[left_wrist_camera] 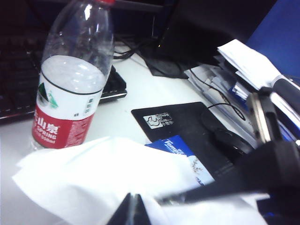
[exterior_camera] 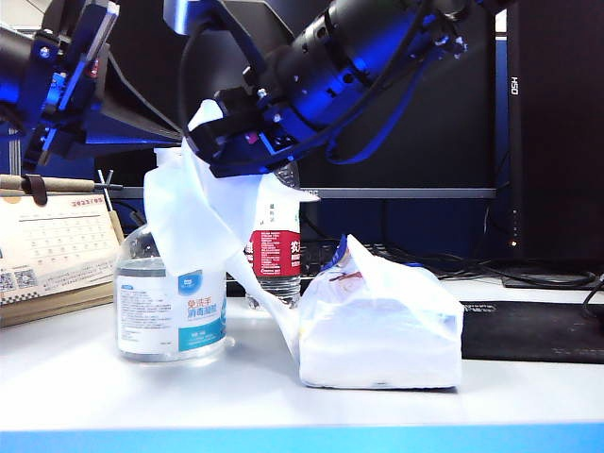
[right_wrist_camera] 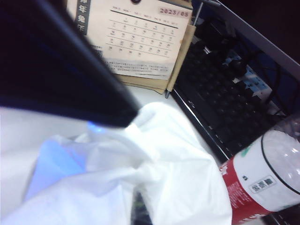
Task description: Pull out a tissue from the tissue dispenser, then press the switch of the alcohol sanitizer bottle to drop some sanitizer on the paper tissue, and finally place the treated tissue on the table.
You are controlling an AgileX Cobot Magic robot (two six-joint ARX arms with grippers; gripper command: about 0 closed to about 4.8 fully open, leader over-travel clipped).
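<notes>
White table (exterior_camera: 85, 387) with blue front edge: I note the tissue dispenser (exterior_camera: 377, 330) right of the alcohol sanitizer bottle (exterior_camera: 171, 307). Right gripper (exterior_camera: 236, 142), reaching left, pinches a tissue (exterior_camera: 189, 212) draped over the bottle's top. Left gripper (exterior_camera: 57, 104), jaws pressed together, hangs upper left.

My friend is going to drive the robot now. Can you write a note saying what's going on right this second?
Right end effector: shut on the tissue, held up over the alcohol sanitizer bottle.
Left end effector: shut, holding nothing, up at the left above the bottle.
Tissue dispenser: on the table, right of the bottle; the tissue's tail touches its left end.
Done: tissue pulled up.
Left: press the pump switch, hidden behind the tissue, wet the tissue, lay it on the table.
</notes>
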